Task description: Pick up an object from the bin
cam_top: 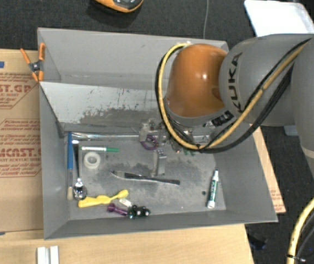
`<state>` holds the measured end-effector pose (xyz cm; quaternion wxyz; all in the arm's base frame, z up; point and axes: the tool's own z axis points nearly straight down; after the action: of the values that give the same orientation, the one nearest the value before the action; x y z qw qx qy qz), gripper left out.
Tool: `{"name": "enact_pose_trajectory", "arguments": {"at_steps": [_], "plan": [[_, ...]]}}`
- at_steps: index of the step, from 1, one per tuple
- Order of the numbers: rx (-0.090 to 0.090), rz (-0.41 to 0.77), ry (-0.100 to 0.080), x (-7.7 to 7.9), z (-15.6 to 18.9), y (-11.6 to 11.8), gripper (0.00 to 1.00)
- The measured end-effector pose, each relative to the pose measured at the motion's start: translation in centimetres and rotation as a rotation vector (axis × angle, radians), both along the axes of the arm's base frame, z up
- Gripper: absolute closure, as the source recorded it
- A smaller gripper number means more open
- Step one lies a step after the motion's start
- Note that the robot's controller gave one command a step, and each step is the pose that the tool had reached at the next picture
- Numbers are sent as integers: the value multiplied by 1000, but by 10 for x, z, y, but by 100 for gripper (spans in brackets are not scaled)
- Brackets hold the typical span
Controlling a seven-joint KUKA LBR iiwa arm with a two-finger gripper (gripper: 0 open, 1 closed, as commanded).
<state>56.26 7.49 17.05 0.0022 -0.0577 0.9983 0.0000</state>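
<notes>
My gripper (159, 168) hangs below the orange dome, in the middle of the bin. Right under it lies a long, thin black tool (144, 177), flat on the floor and running left to right. The gripper's tip is at or just above the tool's middle; I cannot tell whether they touch. Right of the gripper, a white marker with a green cap (213, 190) lies near the right wall. A white and green pen (98, 148) and a small white tape roll (92, 160) lie to the left.
Along the left wall lie a blue pen (69, 154) and a small metal piece (78, 191). A yellow tool (104, 199) and a purple and black piece (127, 209) lie by the front wall. A silver rod (107, 136) rests along the back.
</notes>
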Motion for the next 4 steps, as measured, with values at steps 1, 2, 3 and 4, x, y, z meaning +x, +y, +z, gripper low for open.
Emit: {"name": "enact_pose_trajectory", "arguments": {"at_steps": [1,2,3,4], "plan": [[2,-180,-4,-8,-54,-34,0],[6,-51,-4,4,-97,-57,100],[6,-52,-4,4,-97,-57,0],[6,-52,-5,4,-97,-57,0]]}}
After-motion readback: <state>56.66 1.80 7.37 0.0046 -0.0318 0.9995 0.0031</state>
